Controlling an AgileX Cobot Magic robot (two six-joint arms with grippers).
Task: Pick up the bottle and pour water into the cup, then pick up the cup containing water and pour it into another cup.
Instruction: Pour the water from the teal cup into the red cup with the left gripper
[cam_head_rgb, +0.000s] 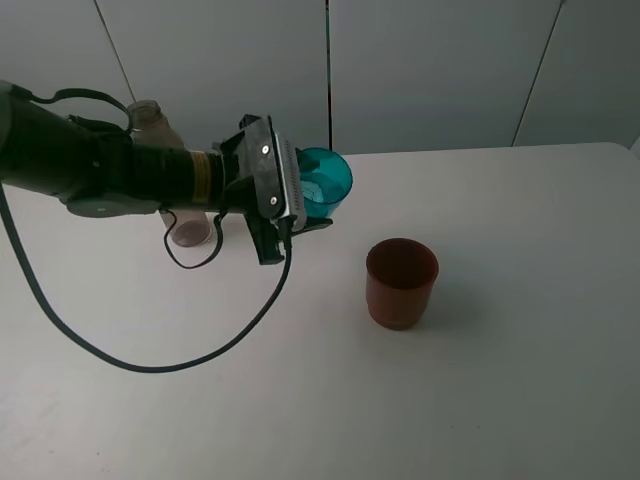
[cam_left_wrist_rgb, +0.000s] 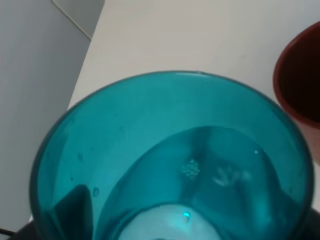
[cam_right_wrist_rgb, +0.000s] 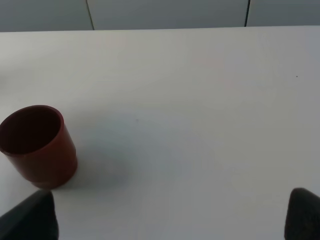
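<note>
At the far left the bottle (cam_head_rgb: 150, 118) stands on the white table (cam_head_rgb: 520, 380) behind the left arm (cam_head_rgb: 90, 165), which crosses it. Only its brownish shoulder and top above the arm and its base below show, so whether it bears a label cannot be told. Next comes the left gripper (cam_head_rgb: 308, 208), clamped on the cup (cam_head_rgb: 326, 178), a translucent teal tumbler held off the table and tipped over, mouth turned right toward another cup (cam_head_rgb: 401, 283). The left wrist view looks into the tumbler: water (cam_left_wrist_rgb: 220, 175) pools against its lower wall with a few small bubbles, and a dark finger (cam_left_wrist_rgb: 75, 210) shows through the plastic. The opaque red-brown cup stands upright, apart from the teal one and nearer the camera, its inside in shadow. Of the right gripper (cam_right_wrist_rgb: 165, 220) only two dark fingertips show, cut off at the corners of its wrist view, spread wide over bare table with nothing between them.
</note>
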